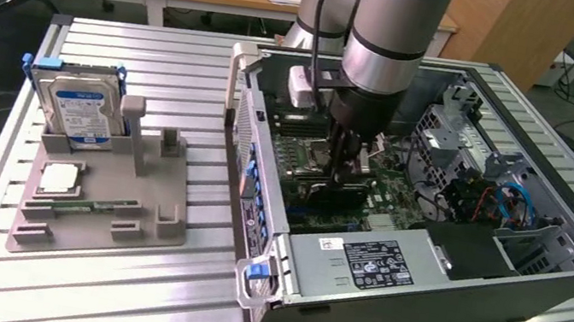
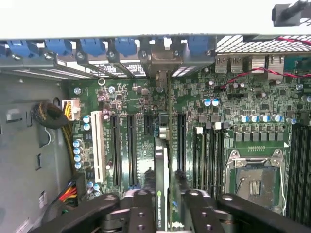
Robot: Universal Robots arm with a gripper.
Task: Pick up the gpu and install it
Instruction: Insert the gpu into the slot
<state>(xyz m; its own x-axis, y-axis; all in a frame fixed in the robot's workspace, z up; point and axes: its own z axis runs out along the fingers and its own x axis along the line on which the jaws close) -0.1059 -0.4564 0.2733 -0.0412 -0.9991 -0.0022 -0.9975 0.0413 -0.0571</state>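
the pincer (image 2: pixel 162 206) is pressed tight on the gpu (image 2: pixel 162 165), one finger on each flat side of the thin dark card. the card stands on its edge and hangs straight down from the pincer, inside the open computer case (image 1: pixel 543 288). its long side runs along the black slots (image 2: pixel 130 145) on the green board (image 2: pixel 233 102), and its far end reaches toward the metal bracket (image 2: pixel 163 56) at the back wall of the case, where the blue clips (image 2: pixel 126 46) sit in a row. the card's low edge looks very near the board, right over one of the slots, but i cannot tell if it is touching or pushed in yet. there is not much room here: more slots lie close on both sides, and the square chip socket (image 2: pixel 252 177) sits off to one side. in the exterior view the arm (image 1: pixel 394 31) comes straight down into the middle of the case. on the table (image 1: pixel 105 288) at the exterior view's left, the gray holder (image 1: pixel 155 227) keeps the hard drive (image 1: pixel 81 111) standing up, well apart from the case.
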